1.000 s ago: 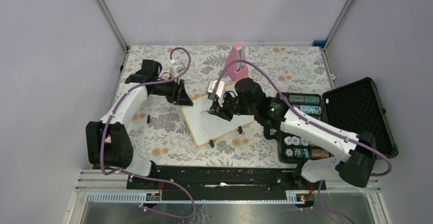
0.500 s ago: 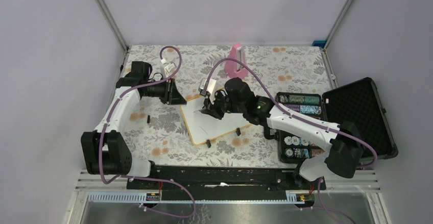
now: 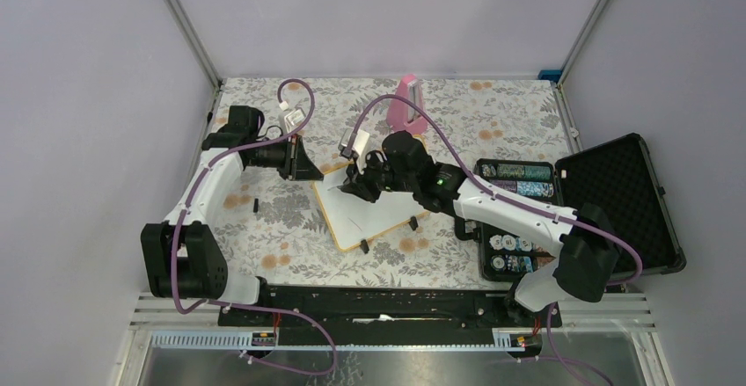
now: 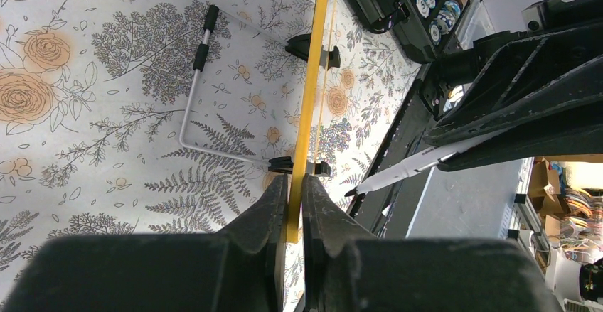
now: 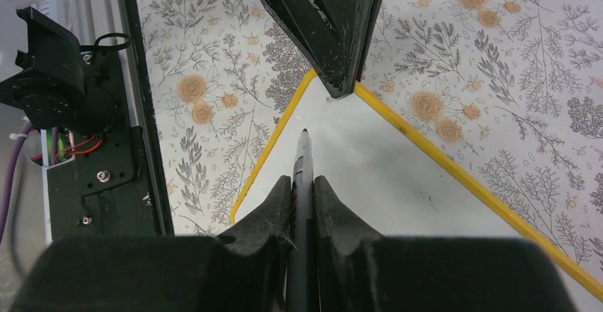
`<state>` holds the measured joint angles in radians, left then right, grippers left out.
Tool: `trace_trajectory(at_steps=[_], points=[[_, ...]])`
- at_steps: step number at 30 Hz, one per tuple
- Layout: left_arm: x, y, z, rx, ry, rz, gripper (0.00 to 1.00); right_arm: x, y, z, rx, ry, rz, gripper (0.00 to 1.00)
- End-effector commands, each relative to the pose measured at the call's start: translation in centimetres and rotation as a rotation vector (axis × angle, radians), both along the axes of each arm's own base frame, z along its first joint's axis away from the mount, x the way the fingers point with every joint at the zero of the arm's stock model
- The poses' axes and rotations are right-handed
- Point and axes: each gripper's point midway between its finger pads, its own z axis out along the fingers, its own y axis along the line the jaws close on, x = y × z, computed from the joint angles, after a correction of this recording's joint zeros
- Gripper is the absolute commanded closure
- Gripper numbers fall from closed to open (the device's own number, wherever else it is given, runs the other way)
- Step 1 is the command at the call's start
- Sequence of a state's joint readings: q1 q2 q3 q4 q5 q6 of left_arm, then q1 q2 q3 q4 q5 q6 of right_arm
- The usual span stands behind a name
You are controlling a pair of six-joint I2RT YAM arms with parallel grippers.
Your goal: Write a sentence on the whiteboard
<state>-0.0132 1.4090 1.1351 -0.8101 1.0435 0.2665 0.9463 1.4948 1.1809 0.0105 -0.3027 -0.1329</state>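
The whiteboard (image 3: 378, 214) lies tilted on the floral cloth, and its yellow rim shows edge-on in the left wrist view (image 4: 310, 92). My left gripper (image 3: 310, 173) is shut on the rim at the board's far left corner (image 4: 295, 184). My right gripper (image 3: 356, 188) is shut on a black-tipped marker (image 5: 302, 159). The marker points at the white surface (image 5: 384, 177) near that corner, just short of the left gripper's fingers (image 5: 334, 42). I cannot tell if the tip touches. No written sentence shows on the board, only a few faint specks.
An open black case (image 3: 616, 193) holding poker chips (image 3: 519, 184) lies to the right of the board. A pink object (image 3: 406, 105) stands at the back. A small black piece (image 3: 256, 204) lies left of the board. A bent metal stand (image 4: 188, 106) lies beside the rim.
My right gripper has moved left and farther along the board with the marker, toward the held corner. My left gripper and the board's corner have hardly moved.
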Motion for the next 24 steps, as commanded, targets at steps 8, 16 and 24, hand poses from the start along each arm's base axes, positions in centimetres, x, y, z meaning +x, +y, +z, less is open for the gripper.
trace_trajectory(at_steps=[8, 16, 24], points=[[0.5, 0.4, 0.1, 0.019, -0.069, -0.002, 1.00, 1.8, 0.0, 1.9, 0.034, -0.052, -0.082, 1.00], [0.5, 0.3, 0.2, 0.020, -0.071, -0.003, 1.00, 2.3, -0.1, 1.6, 0.023, -0.056, -0.108, 1.00], [0.4, 0.3, 0.1, 0.018, -0.071, -0.006, 1.00, 2.8, 0.0, 1.0, 0.006, -0.058, -0.128, 1.00]])
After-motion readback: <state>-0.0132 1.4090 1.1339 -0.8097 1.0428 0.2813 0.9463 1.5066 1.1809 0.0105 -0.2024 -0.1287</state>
